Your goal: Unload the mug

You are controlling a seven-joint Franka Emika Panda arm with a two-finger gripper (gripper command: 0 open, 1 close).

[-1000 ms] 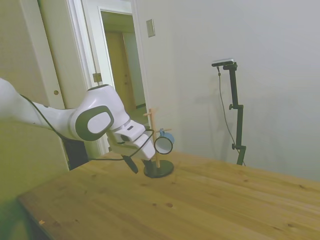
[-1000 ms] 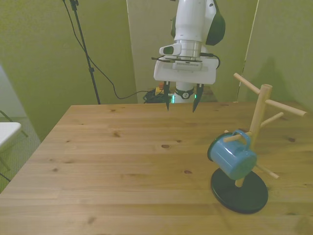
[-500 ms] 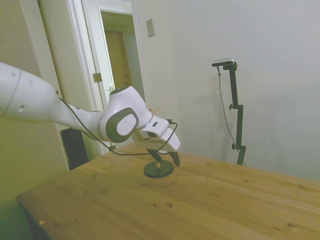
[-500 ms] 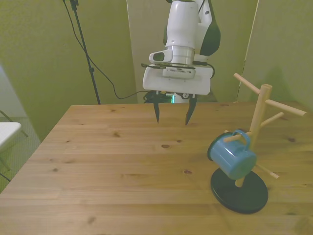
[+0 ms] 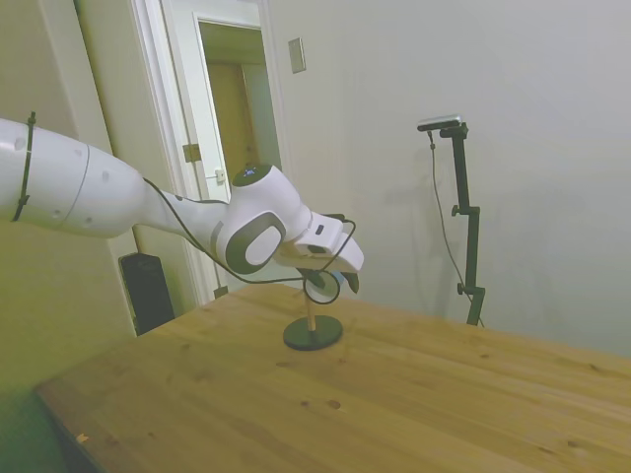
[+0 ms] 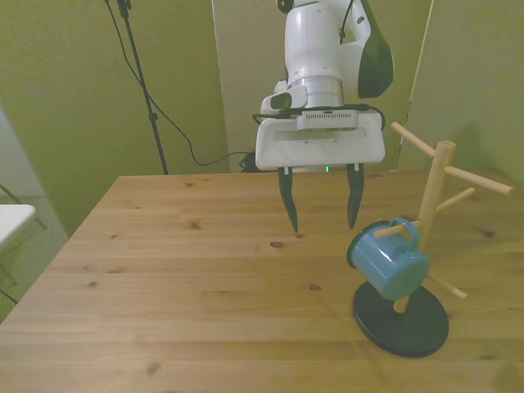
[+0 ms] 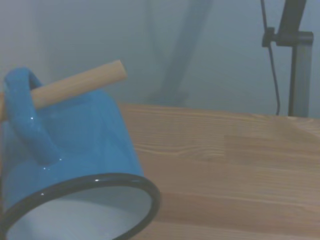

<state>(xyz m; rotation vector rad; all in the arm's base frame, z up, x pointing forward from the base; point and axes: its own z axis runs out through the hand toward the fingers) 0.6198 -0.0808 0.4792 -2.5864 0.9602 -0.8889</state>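
- A wooden mug tree (image 6: 431,214) with angled pegs stands on a dark round base (image 6: 401,321).
- The table (image 6: 180,295) is knotty pine.
- A doorway (image 5: 237,118), seemingly open, lies behind.

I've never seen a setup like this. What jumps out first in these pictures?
Probably the light blue mug, hanging by its handle on a peg of a wooden mug tree at the front view's right, with its opening facing sideways. Next is the white robot arm's gripper, hovering above the wooden table just beside the mug, its two dark fingers spread open and holding nothing.
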